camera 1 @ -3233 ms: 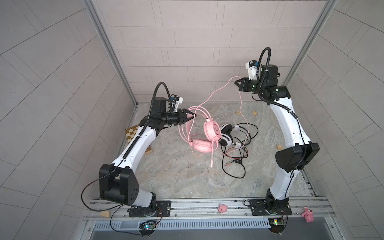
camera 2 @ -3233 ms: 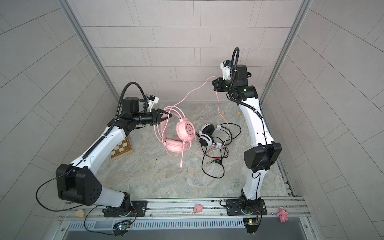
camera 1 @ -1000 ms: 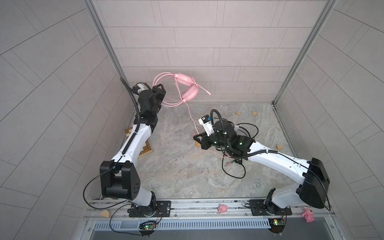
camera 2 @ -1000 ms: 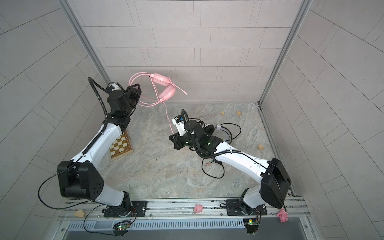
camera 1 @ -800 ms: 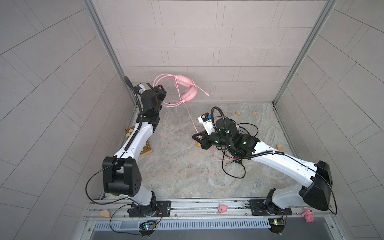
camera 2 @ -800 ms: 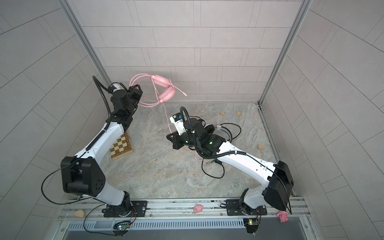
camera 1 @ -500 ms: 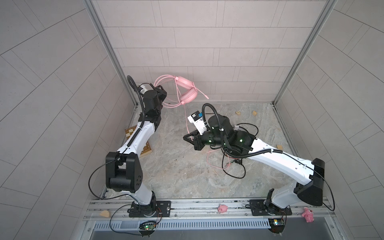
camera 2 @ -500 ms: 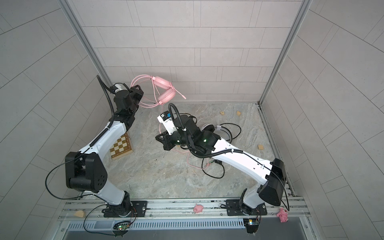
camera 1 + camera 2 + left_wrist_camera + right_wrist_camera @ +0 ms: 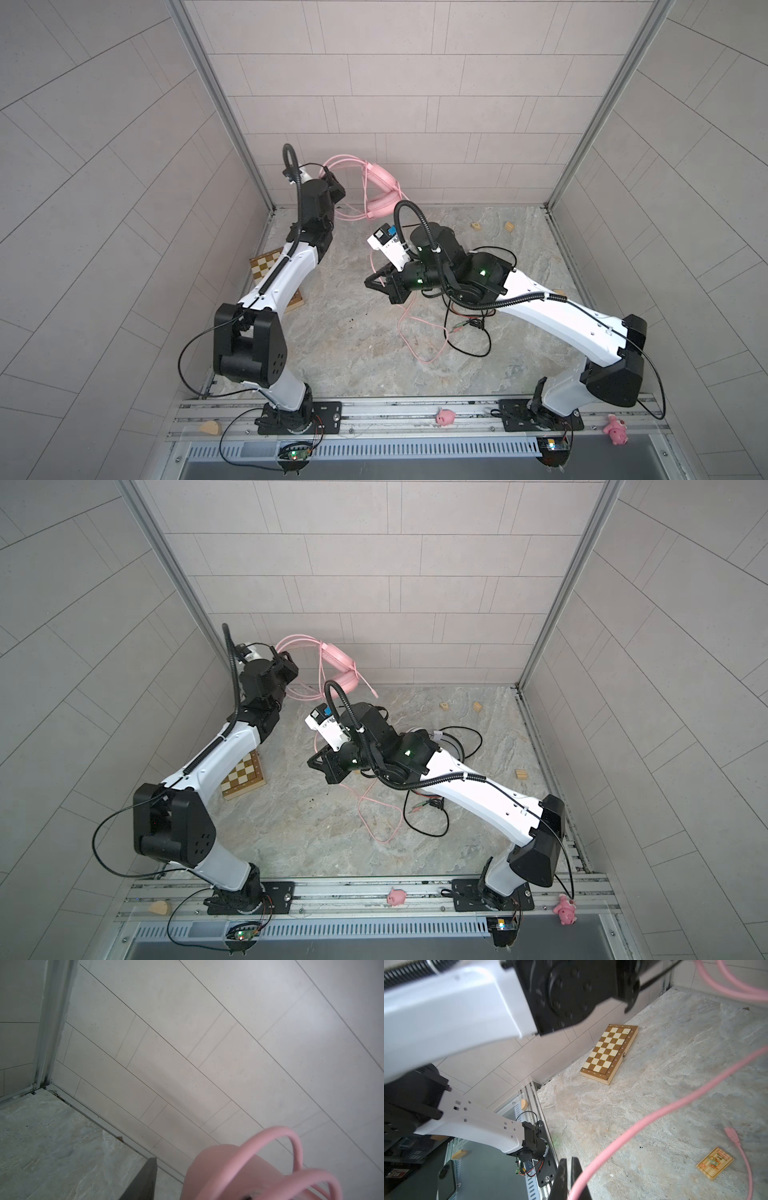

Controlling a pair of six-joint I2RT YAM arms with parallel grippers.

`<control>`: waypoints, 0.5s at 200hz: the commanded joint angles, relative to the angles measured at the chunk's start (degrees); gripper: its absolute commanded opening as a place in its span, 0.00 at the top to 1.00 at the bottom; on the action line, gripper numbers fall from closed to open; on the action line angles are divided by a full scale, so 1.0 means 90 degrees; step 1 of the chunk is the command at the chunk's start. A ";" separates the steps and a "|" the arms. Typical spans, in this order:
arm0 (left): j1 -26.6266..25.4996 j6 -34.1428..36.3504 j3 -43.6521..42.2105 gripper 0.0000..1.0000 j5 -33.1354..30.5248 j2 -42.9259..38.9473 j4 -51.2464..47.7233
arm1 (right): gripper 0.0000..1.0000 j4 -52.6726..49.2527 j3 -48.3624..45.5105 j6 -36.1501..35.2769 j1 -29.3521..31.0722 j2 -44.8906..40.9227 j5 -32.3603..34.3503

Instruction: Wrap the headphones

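The pink headphones [image 9: 380, 185] [image 9: 337, 658] hang high at the back wall, and my left gripper [image 9: 333, 185] is shut on their headband. Up close in the left wrist view the pink band [image 9: 239, 1169] fills the corner beside one dark finger [image 9: 145, 1178]. Their pink cable [image 9: 371, 245] drops taut to my right gripper [image 9: 376, 283] [image 9: 568, 1169], which is shut on it above the table's middle. Beyond the gripper the cable lies slack in loops [image 9: 419, 340], with its plug [image 9: 731, 1134] on the floor. The white-and-black headphones [image 9: 451, 741] lie mostly hidden under my right arm. Their black cable [image 9: 471, 347] is spread out in front.
A folded chessboard [image 9: 243, 777] [image 9: 610, 1053] lies by the left wall under my left arm. Small wooden blocks [image 9: 476, 225] sit at the back right. One more block [image 9: 520, 774] is near the right wall. A yellow card [image 9: 715, 1162] lies on the stone floor.
Since the oldest frame the left gripper has carried the pink headphones to the back wall. Over the last second the right gripper has drawn the cable leftward, away from the black cable.
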 commanded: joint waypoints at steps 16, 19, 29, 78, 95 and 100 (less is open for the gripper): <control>-0.0698 0.1313 0.0073 1.00 0.0013 -0.0349 -0.0315 | 1.00 -0.1043 0.1654 -0.0662 -0.0410 0.0330 -0.0454; -0.0727 0.1360 0.0053 1.00 0.0087 -0.0372 -0.0362 | 1.00 -0.1138 0.1785 -0.0701 -0.0472 0.0375 -0.0444; -0.0854 0.1487 -0.0020 1.00 0.0256 -0.0448 -0.0566 | 1.00 -0.1510 0.2186 -0.0915 -0.0692 0.0495 -0.0349; -0.0978 0.1799 -0.0355 1.00 0.1265 -0.1103 -0.1750 | 1.00 -0.2335 0.2922 -0.1526 -0.1878 0.0612 0.0387; -0.0983 0.2171 -0.0235 1.00 0.2206 -0.1271 -0.2324 | 1.00 -0.2394 0.2897 -0.1684 -0.2223 0.0590 0.0648; -0.0986 0.2267 -0.0223 1.00 0.2520 -0.1307 -0.2452 | 1.00 -0.2422 0.2899 -0.1718 -0.2321 0.0602 0.0705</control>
